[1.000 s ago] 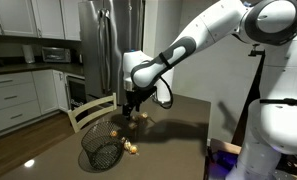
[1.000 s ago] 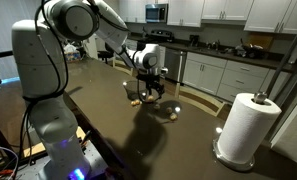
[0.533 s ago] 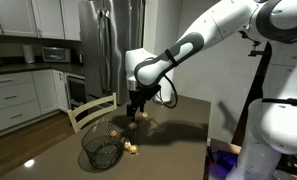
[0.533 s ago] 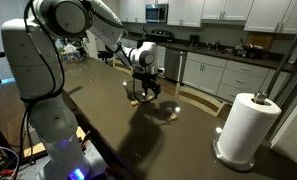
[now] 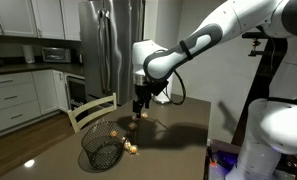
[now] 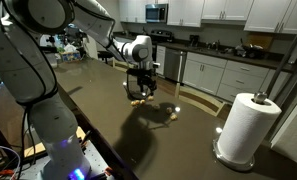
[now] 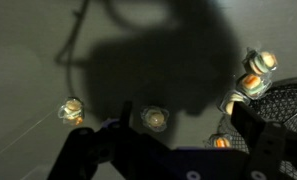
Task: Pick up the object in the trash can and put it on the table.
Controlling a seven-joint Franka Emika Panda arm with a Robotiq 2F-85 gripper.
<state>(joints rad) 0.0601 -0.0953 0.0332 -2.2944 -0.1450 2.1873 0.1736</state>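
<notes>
The trash can (image 5: pixel 101 152) is a black wire-mesh basket standing on the dark brown table (image 5: pixel 178 128); its mesh shows at the right edge of the wrist view (image 7: pixel 288 105). Several small round orange-and-white objects lie on the table around it (image 5: pixel 131 148) (image 6: pixel 173 112). In the wrist view one of them (image 7: pixel 154 119) lies on the table below my jaws, another (image 7: pixel 72 109) lies to the left, and about four lie by the basket. My gripper (image 5: pixel 140 110) (image 6: pixel 140 90) (image 7: pixel 176 125) hovers above the table beside the basket, open and empty.
A wooden chair back (image 5: pixel 91 110) stands against the table edge by the basket. A paper towel roll (image 6: pixel 243 125) stands on its holder at one end of the table. White kitchen counters (image 6: pixel 223 62) and a steel fridge (image 5: pixel 106 45) are behind.
My gripper has shifted a little sideways away from the basket, staying above the table. The small objects and the basket have not moved.
</notes>
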